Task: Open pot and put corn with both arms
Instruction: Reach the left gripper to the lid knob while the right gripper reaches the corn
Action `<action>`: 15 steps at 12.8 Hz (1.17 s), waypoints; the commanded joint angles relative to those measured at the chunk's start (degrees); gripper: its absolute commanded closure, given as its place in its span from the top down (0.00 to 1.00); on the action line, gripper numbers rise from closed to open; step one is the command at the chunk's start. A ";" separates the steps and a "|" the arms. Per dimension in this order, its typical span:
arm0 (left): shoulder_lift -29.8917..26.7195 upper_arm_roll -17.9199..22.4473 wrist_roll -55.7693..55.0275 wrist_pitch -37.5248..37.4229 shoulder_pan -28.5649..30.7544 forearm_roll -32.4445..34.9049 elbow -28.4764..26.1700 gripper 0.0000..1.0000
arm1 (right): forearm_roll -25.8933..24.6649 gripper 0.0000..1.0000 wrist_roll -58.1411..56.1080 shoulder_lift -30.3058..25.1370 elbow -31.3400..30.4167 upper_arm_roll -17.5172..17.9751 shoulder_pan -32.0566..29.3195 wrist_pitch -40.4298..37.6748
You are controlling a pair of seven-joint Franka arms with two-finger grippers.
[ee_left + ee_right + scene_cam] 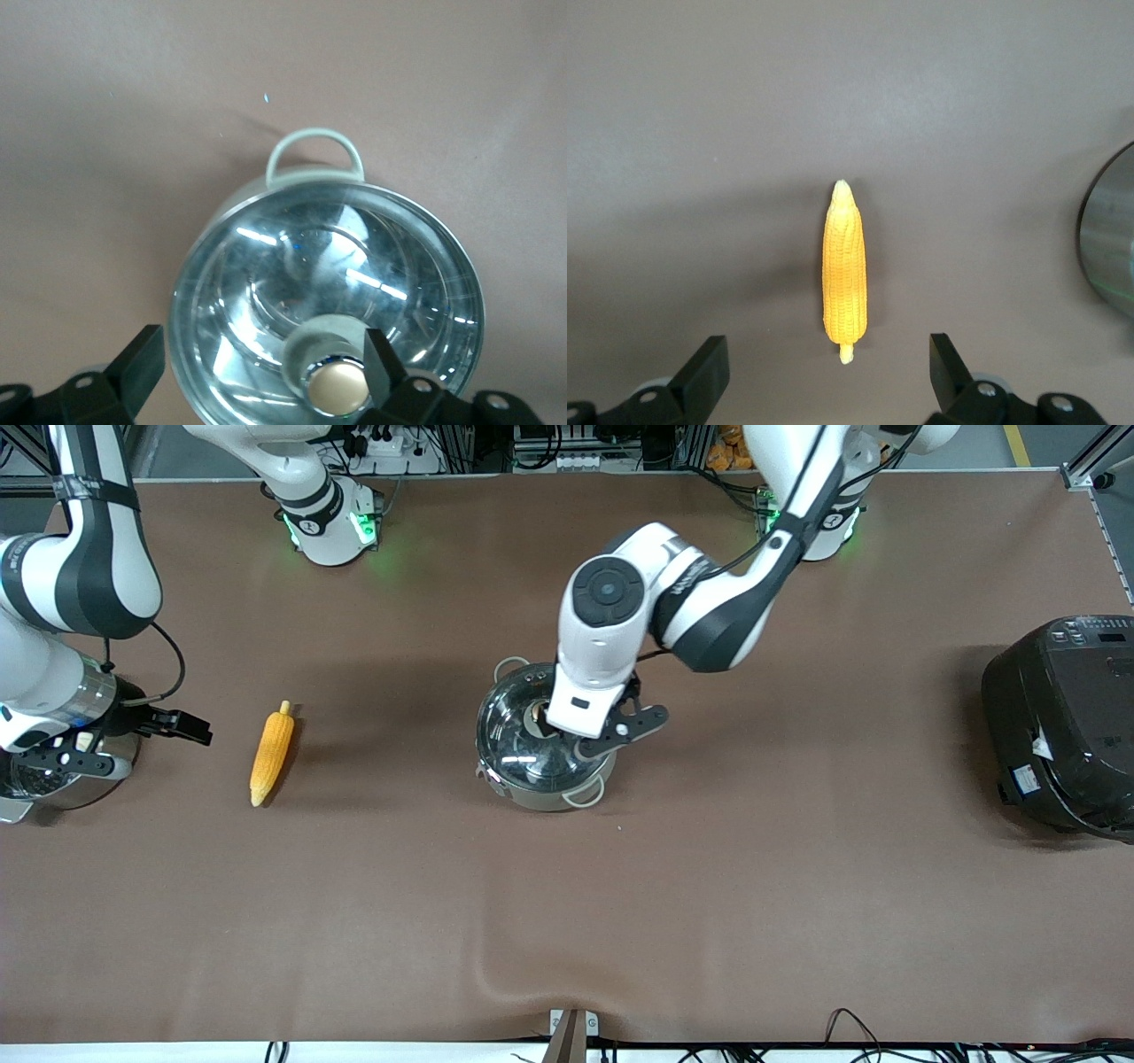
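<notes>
Over at the left arm's end of the brown tabletop we see a big black rice cooker, lid down, its control panel facing up. At the right arm's end we catch a shiny steel pot, mostly hidden from us. Down at the tabletop's near edge, we spot a ripple in the brown cover and a small metal bracket.
</notes>
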 commanded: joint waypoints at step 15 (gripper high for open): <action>7.35 3.43 -5.20 3.18 -6.68 -0.71 5.39 0.80 | 2.85 1.00 0.12 13.45 -14.51 0.82 -0.11 28.25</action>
